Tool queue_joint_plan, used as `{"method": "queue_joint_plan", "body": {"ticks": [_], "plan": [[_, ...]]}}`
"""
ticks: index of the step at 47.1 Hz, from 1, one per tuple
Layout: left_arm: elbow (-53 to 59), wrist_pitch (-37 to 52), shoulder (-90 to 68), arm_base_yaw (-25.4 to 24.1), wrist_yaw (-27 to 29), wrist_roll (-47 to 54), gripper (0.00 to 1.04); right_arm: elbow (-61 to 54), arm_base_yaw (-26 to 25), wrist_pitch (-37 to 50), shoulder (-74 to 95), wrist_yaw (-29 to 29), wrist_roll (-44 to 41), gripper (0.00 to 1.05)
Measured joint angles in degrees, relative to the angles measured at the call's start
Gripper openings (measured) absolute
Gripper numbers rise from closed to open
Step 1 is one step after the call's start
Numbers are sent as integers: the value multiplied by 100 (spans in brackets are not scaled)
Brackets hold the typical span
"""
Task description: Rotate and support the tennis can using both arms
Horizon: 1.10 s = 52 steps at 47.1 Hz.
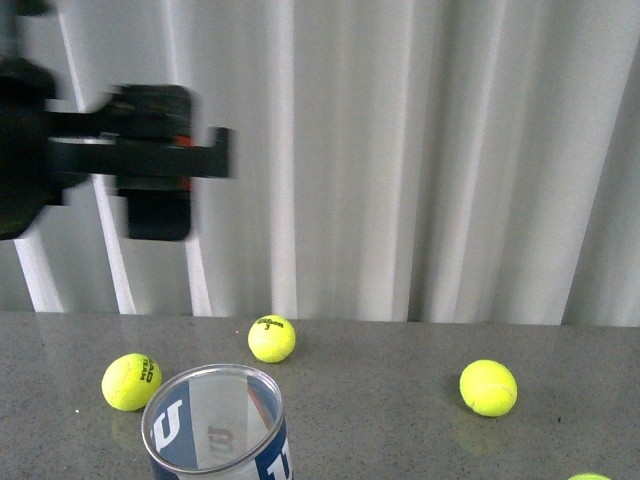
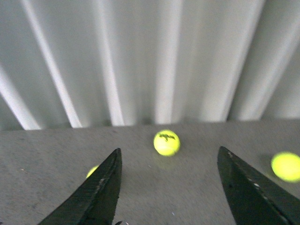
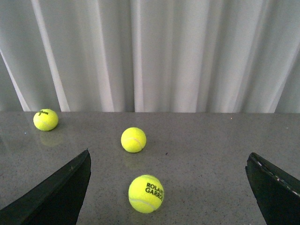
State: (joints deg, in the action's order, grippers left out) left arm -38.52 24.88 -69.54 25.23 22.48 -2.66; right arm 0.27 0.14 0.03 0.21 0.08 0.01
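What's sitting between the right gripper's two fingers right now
In the right wrist view, two tennis balls lie on the grey table between the open right gripper fingers.

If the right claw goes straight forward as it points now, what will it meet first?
Probably the Roland Garros ball, lying between the open right claw's fingers; behind it another ball, though depth is unclear.
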Motion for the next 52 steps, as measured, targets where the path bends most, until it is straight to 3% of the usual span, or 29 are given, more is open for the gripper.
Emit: {"method": "queue_joint_plan", "body": {"ticks": [5, 14, 24, 41, 45, 52], "plan": [[881, 997, 553, -389, -142, 116, 47, 0, 0, 0, 0, -4, 0, 98], [2090, 1198, 1419, -1014, -831, 201, 4, 0, 0, 0, 0, -13, 0, 98], [2778, 1156, 2205, -1523, -1248, 223, 4, 0, 0, 0, 0, -17, 0, 98], [3340, 699, 3209, -1976, -1725, 223, 4, 0, 0, 0, 0, -17, 0, 98], [3429, 527, 3467, -2352, -2188, 225, 4, 0, 0, 0, 0, -17, 0, 98], [3574, 170, 3985, -2507, -2225, 225, 4, 0, 0, 0, 0, -17, 0, 98]]}}
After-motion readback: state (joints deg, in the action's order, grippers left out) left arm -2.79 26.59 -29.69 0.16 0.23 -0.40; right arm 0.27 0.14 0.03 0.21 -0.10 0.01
